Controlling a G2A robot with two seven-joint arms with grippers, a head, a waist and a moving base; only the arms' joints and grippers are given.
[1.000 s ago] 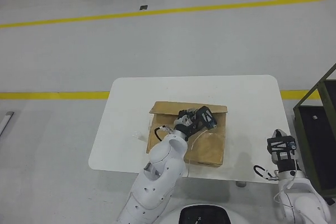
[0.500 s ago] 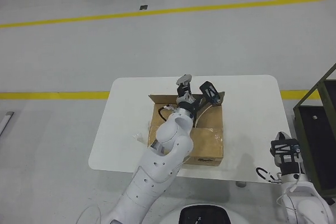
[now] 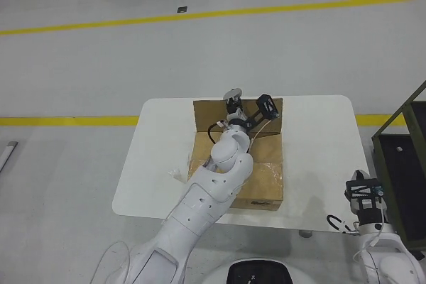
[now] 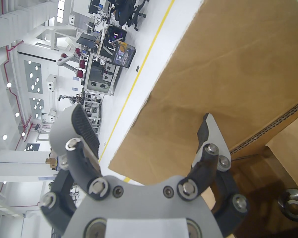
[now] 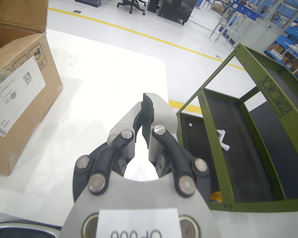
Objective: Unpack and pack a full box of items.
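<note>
Box (image 3: 266, 174) of brown cardboard sits near the middle of the white surface (image 3: 163, 142), open on top, its far flap (image 3: 206, 117) standing upright. We note the left arm stretched across the box from the near side, with the left gripper (image 3: 250, 103) up at the top edge of that flap. In the left wrist view the left gripper (image 4: 141, 115) is spread wide. One ribbed finger (image 4: 85, 130) shows against the floor beyond the far flap (image 4: 226, 63), the other against the cardboard face; whether either touches it we cannot tell. Low inside the box a dark round thing (image 4: 290, 204) with a metal rim shows, kind unclear. The right gripper (image 3: 360, 188) hangs at the near right edge of the surface, well apart from the box. In its own view the right gripper (image 5: 145, 105) has its fingers pressed together with nothing between them. The box (image 5: 52, 80) shows a white label (image 5: 15, 92) on its side. A green cart (image 5: 250, 125) stands just beside the surface (image 5: 101, 80), with a small white part (image 5: 222, 138) on its dark shelf.
</note>
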